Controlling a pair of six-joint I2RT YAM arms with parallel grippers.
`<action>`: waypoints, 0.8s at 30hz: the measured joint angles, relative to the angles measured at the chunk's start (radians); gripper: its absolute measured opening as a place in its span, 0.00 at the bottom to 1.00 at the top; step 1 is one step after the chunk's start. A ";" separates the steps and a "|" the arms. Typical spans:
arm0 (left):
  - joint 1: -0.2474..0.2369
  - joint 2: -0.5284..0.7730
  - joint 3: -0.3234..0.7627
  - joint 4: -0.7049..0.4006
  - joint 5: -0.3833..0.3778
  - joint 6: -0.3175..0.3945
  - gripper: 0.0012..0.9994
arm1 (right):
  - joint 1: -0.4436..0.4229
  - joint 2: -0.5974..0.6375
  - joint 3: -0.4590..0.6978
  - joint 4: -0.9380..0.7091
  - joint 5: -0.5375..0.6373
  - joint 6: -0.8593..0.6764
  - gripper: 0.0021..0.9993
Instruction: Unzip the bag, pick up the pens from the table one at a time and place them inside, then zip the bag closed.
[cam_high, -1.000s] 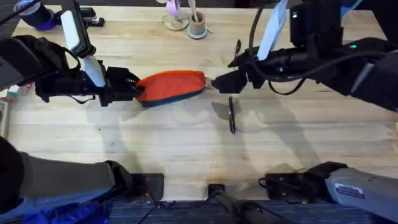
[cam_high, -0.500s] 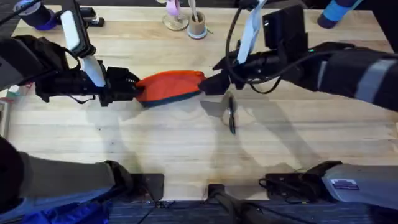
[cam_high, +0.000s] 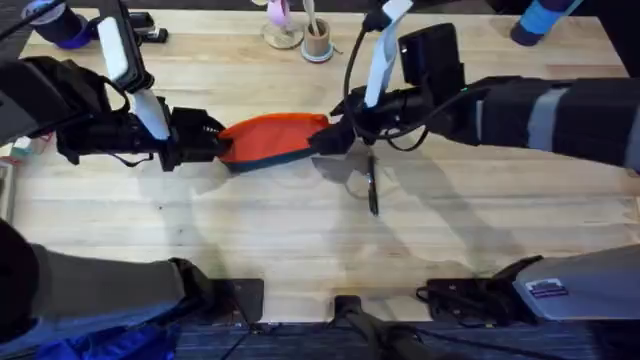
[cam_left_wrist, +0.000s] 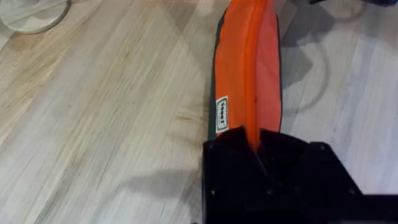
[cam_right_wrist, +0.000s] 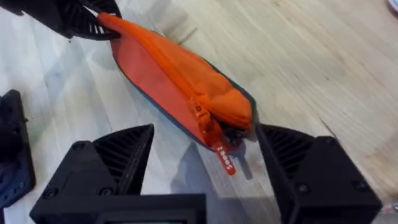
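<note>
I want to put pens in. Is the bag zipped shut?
Shut. The bag has its zip pull at one end, teeth closed along the top.

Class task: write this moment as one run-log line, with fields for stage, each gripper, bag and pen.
stage: before unzip | left gripper: shut on bag end | right gripper: open, by zip pull | bag: zipped | pen: on table

bag (cam_left_wrist: 249, 68) end hidden inside left gripper (cam_left_wrist: 258, 146), second pen perhaps behind right arm

Pale plank tabletop (cam_high: 300, 230) (unevenly lit)
</note>
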 joint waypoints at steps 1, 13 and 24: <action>0.000 0.000 0.000 0.000 0.000 0.000 0.04 | 0.003 0.009 0.000 0.008 0.000 0.000 0.98; 0.000 0.000 0.000 -0.001 0.000 0.000 0.04 | 0.003 0.028 0.001 0.043 0.007 -0.001 0.54; 0.000 0.000 0.000 -0.002 0.000 0.000 0.04 | 0.002 0.028 0.001 0.053 0.015 -0.002 0.03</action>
